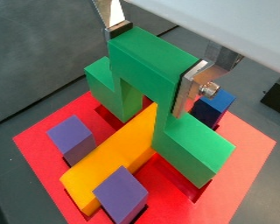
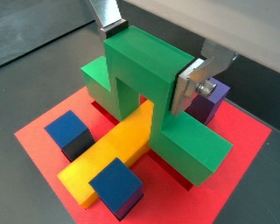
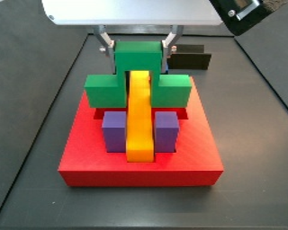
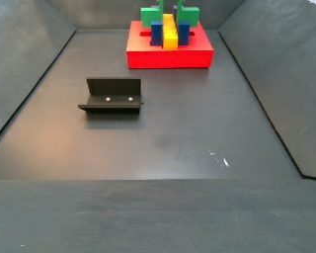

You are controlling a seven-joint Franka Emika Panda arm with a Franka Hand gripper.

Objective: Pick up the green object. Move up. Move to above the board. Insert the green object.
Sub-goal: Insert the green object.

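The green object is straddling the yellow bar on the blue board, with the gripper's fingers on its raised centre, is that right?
Not quite: the board is red, not blue, as a side view shows. The rest holds: the green object straddles the yellow bar, and the gripper has its fingers on the raised centre.

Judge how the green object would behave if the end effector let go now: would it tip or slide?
Probably neither. The green object straddles the yellow bar on the board, so sliding looks blocked. Its wide, low ends suggest little tipping. The end effector grips its raised centre; it looks rigid.
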